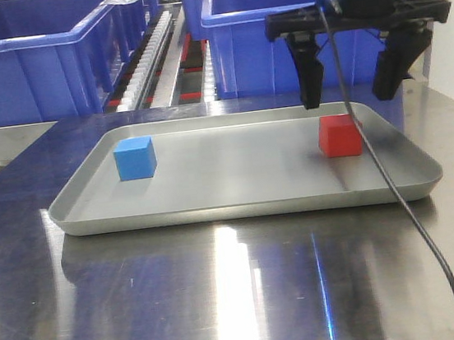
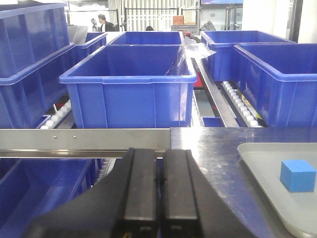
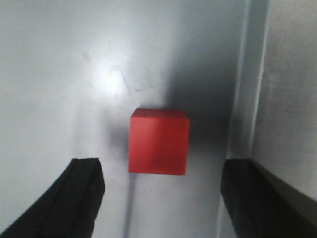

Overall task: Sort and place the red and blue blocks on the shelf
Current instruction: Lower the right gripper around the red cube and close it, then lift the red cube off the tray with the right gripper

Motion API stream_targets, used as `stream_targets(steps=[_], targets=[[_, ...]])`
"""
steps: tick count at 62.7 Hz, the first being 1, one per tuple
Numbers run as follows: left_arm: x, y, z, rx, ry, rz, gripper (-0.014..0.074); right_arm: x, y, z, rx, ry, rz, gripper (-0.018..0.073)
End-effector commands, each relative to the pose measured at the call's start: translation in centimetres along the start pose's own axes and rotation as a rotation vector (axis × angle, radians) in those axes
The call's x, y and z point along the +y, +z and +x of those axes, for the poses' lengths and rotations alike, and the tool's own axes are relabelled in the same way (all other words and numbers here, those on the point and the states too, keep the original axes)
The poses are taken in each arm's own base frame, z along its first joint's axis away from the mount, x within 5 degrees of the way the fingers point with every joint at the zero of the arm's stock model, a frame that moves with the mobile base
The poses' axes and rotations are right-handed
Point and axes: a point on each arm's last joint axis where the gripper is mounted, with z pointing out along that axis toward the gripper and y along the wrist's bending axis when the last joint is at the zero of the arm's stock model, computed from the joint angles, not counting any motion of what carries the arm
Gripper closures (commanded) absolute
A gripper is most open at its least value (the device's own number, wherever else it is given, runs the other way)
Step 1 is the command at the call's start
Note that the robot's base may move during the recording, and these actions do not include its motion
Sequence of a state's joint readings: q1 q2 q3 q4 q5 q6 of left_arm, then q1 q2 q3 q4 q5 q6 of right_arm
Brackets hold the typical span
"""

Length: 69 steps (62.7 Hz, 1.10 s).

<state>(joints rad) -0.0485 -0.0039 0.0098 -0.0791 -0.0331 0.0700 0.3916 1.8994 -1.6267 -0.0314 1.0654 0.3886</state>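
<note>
A red block (image 1: 340, 135) sits at the right of the grey tray (image 1: 240, 206), and a blue block (image 1: 134, 158) sits at its left. My right gripper (image 1: 349, 95) hangs open just above and behind the red block, which lies between the spread fingers in the right wrist view (image 3: 158, 141). My left gripper (image 2: 160, 158) is shut and empty, raised near the table's left edge; the blue block (image 2: 297, 175) shows to its right. The steel shelf rail (image 2: 84, 140) and white rollers (image 1: 143, 60) lie behind the table.
Big blue bins (image 1: 31, 57) stand on the shelf behind the tray, another (image 1: 277, 39) behind my right gripper. A black cable (image 1: 396, 199) hangs from the right arm across the tray's right side. The steel tabletop (image 1: 227, 303) extends in front.
</note>
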Motion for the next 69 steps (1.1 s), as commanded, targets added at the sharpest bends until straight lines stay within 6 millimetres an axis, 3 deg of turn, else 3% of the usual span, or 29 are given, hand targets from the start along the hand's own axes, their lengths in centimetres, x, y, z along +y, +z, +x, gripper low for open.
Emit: stream_targets(steps=[1,18,57,62,69], targets=[[0.1,-0.1,0.6,-0.062,-0.014,-0.007,0.0472,0.1,-2.6,-0.8,-0.093,0.011,-0.036,-0.0043],[0.1,-0.1,0.6,-0.062,-0.014,-0.007,0.0472,0.2,-0.3,-1.1,-0.062,0.014,-0.024,-0.0043],[0.1,-0.1,0.6,-0.062,-0.014,-0.007,0.0472,0.4,1.1,-1.2,-0.046,0.020,-0.025,-0.0039],[0.1,-0.1,0.6,-0.062,-0.014,-0.007,0.0472,0.4,1.2,-1.1,-0.037,0.024,-0.027,0.0000],[0.1,-0.1,0.6,-0.062,-0.014,-0.007,0.0472,0.4,1.3,-1.1,-0.035,0.031,-0.027,0.0151]])
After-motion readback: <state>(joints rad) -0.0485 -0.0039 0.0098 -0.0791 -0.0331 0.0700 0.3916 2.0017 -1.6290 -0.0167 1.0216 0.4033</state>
